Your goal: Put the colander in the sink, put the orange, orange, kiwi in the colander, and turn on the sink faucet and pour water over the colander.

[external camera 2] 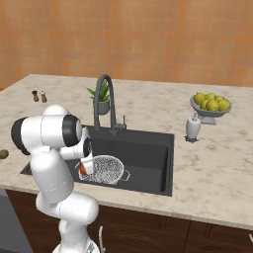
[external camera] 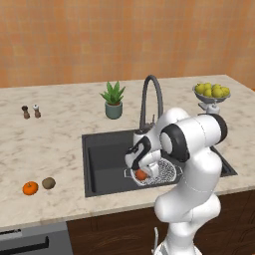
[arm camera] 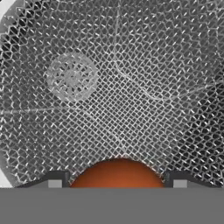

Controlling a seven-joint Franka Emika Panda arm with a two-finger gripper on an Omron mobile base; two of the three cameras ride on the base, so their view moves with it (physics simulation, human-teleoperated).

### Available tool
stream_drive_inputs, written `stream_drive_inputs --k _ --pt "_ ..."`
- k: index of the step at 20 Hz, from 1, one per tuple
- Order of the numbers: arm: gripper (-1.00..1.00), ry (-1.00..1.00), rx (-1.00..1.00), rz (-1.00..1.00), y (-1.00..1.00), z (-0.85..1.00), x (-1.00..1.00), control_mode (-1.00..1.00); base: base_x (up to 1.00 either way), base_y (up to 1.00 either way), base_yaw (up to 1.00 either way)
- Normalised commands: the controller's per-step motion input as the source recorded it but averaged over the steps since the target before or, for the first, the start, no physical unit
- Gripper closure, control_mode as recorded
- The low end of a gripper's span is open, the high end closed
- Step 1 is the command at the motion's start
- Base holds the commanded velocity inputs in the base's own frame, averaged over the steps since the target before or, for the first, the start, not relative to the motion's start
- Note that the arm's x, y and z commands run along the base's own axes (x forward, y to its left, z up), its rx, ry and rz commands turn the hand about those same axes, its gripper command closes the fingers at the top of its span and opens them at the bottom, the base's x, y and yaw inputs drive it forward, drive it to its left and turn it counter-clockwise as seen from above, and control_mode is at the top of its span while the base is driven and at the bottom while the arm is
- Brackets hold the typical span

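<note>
The silver mesh colander [external camera: 162, 174] [external camera 2: 109, 169] lies in the dark sink [external camera: 102, 154] [external camera 2: 150, 148], toward its front. My gripper [external camera: 141, 172] [external camera 2: 85, 167] [arm camera: 116, 181] hangs over the colander's left rim, shut on the darker reddish-orange orange [external camera: 141, 175] [external camera 2: 82, 169] [arm camera: 117, 173]. In the hand view the mesh of the colander [arm camera: 131, 87] lies close below the fruit. The bright orange [external camera: 30, 188] and the kiwi [external camera: 48, 183] [external camera 2: 3, 154] rest on the counter left of the sink. The gooseneck sink faucet [external camera: 152, 94] [external camera 2: 106, 96] stands behind the basin.
A potted plant [external camera: 113, 102] stands behind the sink, with two small shakers [external camera: 31, 111] far left. A pedestal bowl of lemons [external camera: 212, 92] [external camera 2: 211, 105] and a soap dispenser [external camera 2: 192, 127] sit on the counter to the right.
</note>
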Motion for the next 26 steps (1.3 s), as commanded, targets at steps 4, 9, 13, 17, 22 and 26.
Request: stream_drive_inputs --k 4,9,13,17,22,26 --pt "1.0 0.0 0.0 -0.09 -0.01 -0.12 0.19 -1.0 0.0 0.0 0.0" --pt "-1.0 0.0 0.0 -0.03 -0.03 0.0 0.06 -1.0 0.0 0.0 0.0" --pt "-1.0 0.0 0.0 0.0 0.0 0.0 0.0 -1.0 0.0 0.0 0.0" --pt "-1.0 0.0 0.0 0.0 0.0 0.0 0.0 -1.0 0.0 0.0 0.0" --pt "-1.0 -0.02 0.0 0.0 -0.13 0.18 0.0 -1.0 0.0 0.0 0.0" --pt "-1.0 0.0 0.0 0.0 -0.09 0.4 -0.05 -1.0 0.0 0.0 0.0"
